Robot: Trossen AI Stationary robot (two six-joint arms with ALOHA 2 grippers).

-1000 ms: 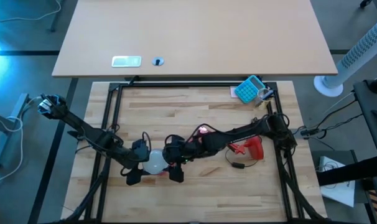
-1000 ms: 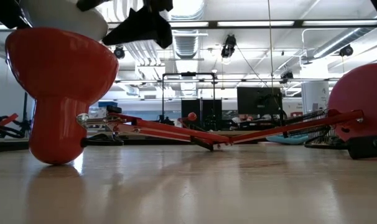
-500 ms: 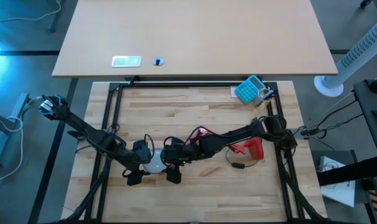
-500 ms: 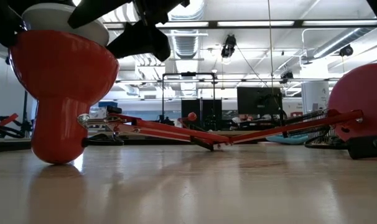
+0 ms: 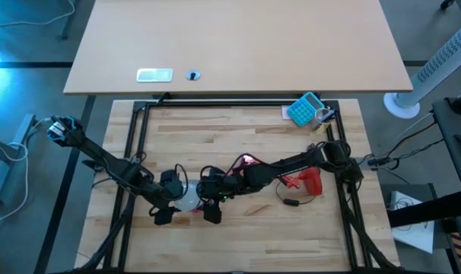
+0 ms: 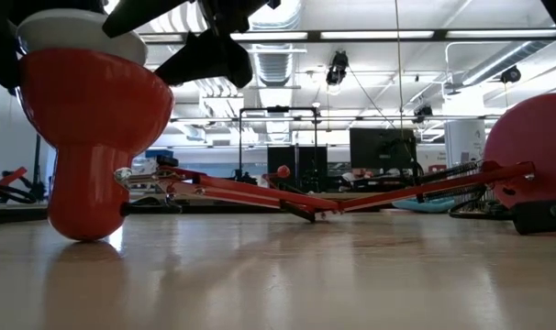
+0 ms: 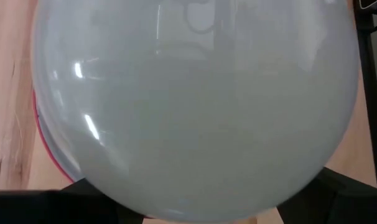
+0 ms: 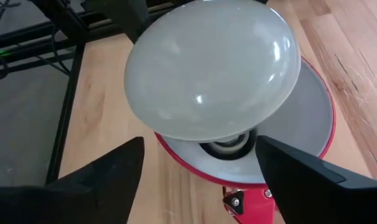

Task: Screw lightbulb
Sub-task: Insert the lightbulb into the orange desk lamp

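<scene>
Your right gripper [image 8: 198,171] stands spread wide, gripping nothing, its fingers either side of the lightbulb [image 8: 212,68], which sits base-down in the red lamp shade [image 8: 307,118], while whether your left gripper [image 5: 167,199] grips the bulb cannot be told.

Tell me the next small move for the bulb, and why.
Probably close the right gripper on the lightbulb and start turning. The lightbulb sits in the red shade over the socket, with the right gripper's fingers spread on either side of it, not gripping.

No legible txt, labels or nos. — none anywhere.
</scene>
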